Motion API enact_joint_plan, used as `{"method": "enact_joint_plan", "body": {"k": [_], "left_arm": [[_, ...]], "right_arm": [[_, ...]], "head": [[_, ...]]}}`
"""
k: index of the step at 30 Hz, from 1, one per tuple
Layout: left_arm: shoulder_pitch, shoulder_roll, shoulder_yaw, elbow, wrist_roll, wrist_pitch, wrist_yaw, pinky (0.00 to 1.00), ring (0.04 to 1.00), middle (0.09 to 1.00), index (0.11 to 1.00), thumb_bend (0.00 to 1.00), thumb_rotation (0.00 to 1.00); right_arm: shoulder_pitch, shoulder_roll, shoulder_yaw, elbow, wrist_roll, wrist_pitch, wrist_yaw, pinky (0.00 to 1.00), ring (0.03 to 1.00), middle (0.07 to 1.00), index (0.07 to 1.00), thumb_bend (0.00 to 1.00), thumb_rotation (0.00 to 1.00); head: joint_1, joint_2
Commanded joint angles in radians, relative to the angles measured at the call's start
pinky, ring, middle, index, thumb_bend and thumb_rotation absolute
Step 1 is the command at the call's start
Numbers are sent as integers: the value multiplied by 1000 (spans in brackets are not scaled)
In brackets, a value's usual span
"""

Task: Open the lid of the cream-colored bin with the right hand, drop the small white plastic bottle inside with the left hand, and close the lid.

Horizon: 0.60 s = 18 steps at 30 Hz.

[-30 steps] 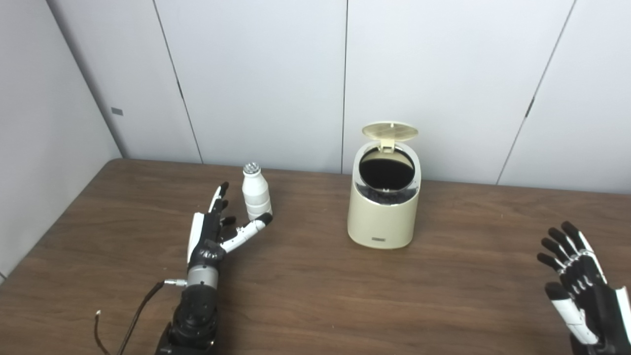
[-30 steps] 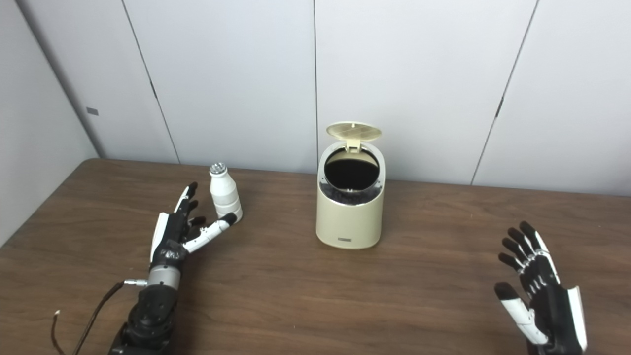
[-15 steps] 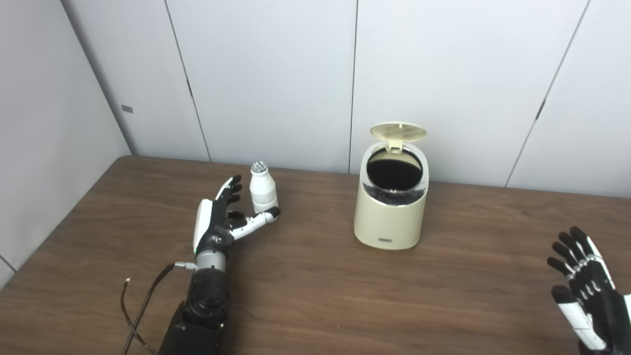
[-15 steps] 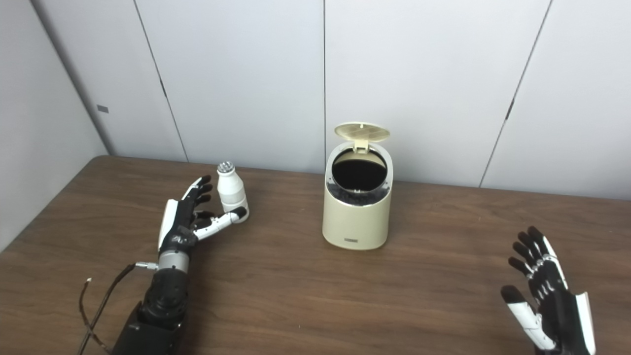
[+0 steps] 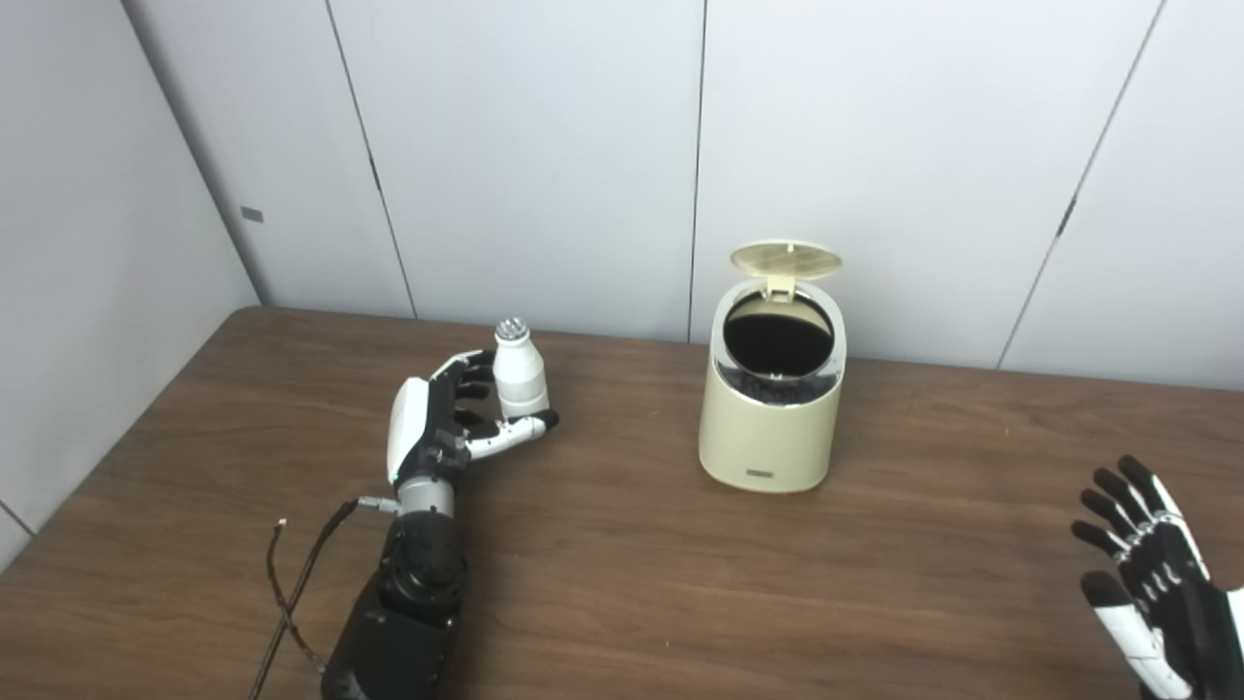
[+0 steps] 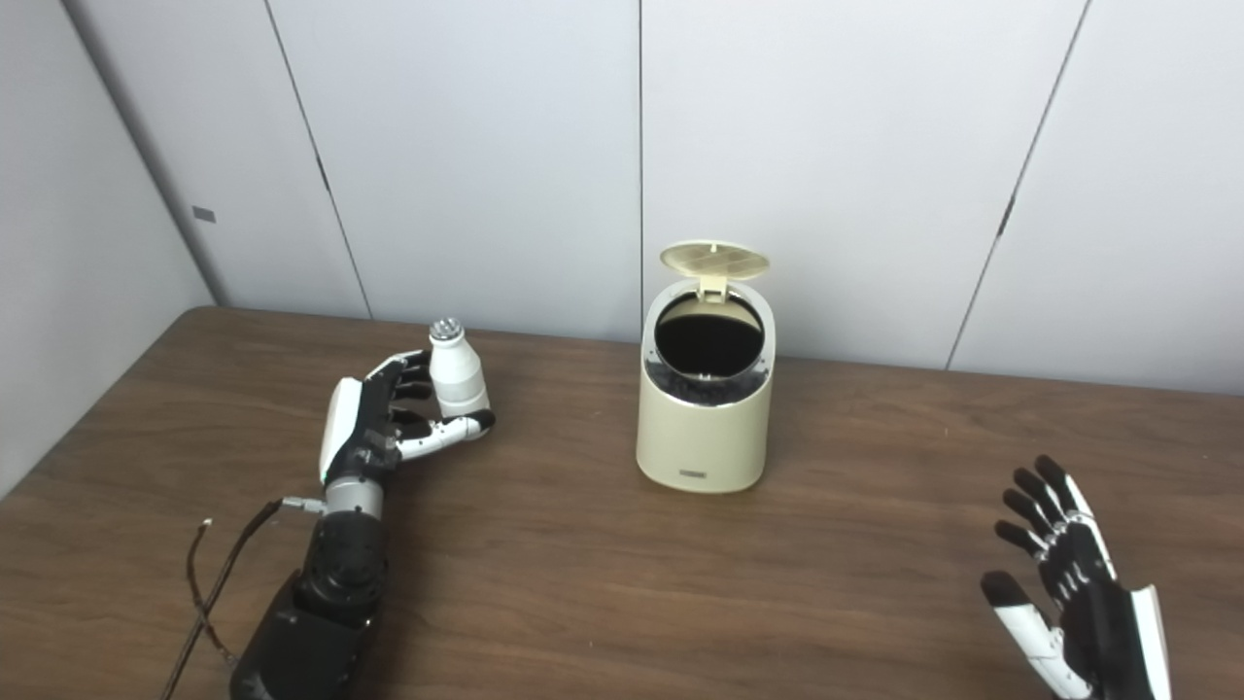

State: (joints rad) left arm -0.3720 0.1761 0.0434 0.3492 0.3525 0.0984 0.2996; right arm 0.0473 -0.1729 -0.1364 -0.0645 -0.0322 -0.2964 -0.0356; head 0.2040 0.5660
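The small white plastic bottle (image 5: 520,381) with a silver cap stands upright on the brown table (image 5: 622,583), left of the bin. My left hand (image 5: 439,428) cups it: the fingers (image 5: 474,374) curl against its left side and the thumb (image 5: 510,434) stretches across in front of its base, not clamped. The cream-colored bin (image 5: 771,433) stands mid-table near the wall. Its round lid (image 5: 785,258) is tipped up at the back, showing a dark opening. My right hand (image 6: 1074,593) hovers open at the bottom right corner, far from the bin.
Grey wall panels (image 5: 544,156) run close behind the table, and a side wall closes off the left. A thin cable (image 5: 292,593) trails from my left forearm across the tabletop. Bare wood lies between the bottle and the bin.
The camera shifted between the earliest frames and the later ones. My left hand moved forward and its fingers curled in against the bottle. The right hand sank slightly lower.
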Motion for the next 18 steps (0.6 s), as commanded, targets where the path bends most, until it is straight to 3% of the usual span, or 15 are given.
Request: {"method": "enact_joint_plan", "body": {"k": [1, 18], "left_arm": [[-32, -2, -20, 23, 4, -7, -9, 625, 709, 724, 748, 1000, 201], [-84, -1, -31, 83, 6, -44, 40, 641, 710, 717, 729, 989, 209]], "right_arm": [[3, 13, -4, -20, 1, 0, -10, 765, 854, 880, 902, 758, 724], [2, 29, -3, -22, -12, -3, -14, 758, 848, 874, 899, 746, 714]], "head": [[-2, -1], [-12, -14]]}}
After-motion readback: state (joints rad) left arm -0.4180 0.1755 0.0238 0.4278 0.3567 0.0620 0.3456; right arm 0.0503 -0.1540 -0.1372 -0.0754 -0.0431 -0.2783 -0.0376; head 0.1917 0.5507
